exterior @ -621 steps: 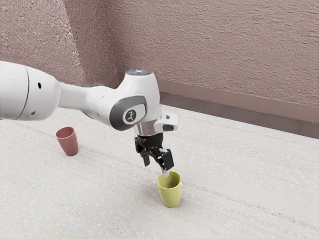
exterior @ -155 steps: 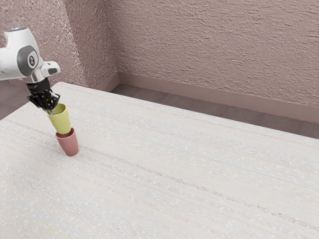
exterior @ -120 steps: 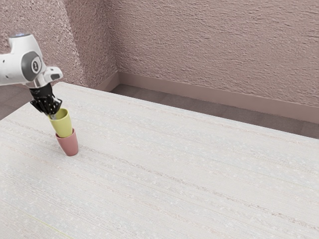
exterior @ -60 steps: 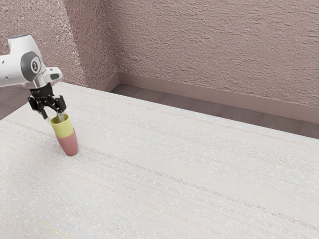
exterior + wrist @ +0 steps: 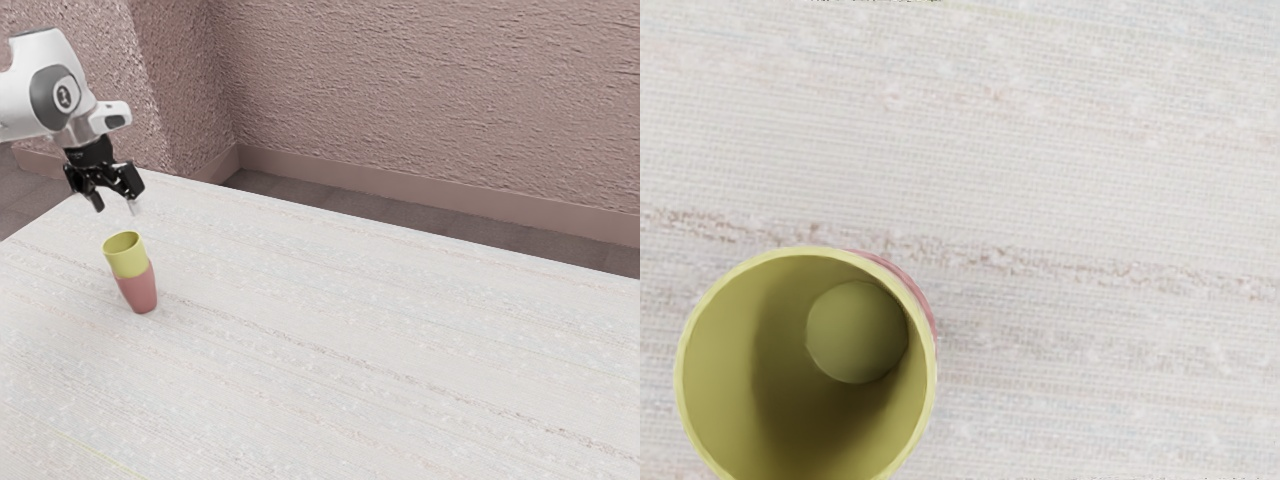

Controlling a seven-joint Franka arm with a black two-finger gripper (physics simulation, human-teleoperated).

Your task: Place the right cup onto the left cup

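1. Clearly, the claw hangs wide and empty above the yellow cup, apart from it.
2. The yellow cup sits mouth up, nested in the red cup.
3. The red cup stands on the worktop, toward the exterior view's left.

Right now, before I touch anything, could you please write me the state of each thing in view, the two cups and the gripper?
Red cup: upright on the table, occupied.
Yellow cup: upright, empty, nested in the other cup, upper part sticking out.
Gripper: open, fingers apart, holding nothing, above the cups.
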